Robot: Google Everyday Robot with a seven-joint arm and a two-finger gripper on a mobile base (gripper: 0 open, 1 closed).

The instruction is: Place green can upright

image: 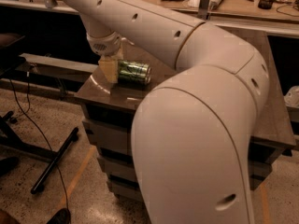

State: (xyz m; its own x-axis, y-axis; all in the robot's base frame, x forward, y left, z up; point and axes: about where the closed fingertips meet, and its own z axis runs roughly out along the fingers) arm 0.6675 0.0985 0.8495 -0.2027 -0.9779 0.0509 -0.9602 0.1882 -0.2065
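Observation:
The green can (134,72) lies on its side on the dark cabinet top (100,93), near the left end. It is green with pale markings, and its long axis runs left to right. My gripper (109,69) hangs from the white arm (140,20), which comes down from the upper left. The gripper sits right at the can's left end and looks to be touching it. The part of the can behind the gripper is hidden.
The cabinet has drawers (110,139) below its top. My big white arm link (196,139) fills the right foreground and hides much of the top. A long bench (233,8) with small items runs along the back. A black stand leg (53,160) and cables lie on the floor at left.

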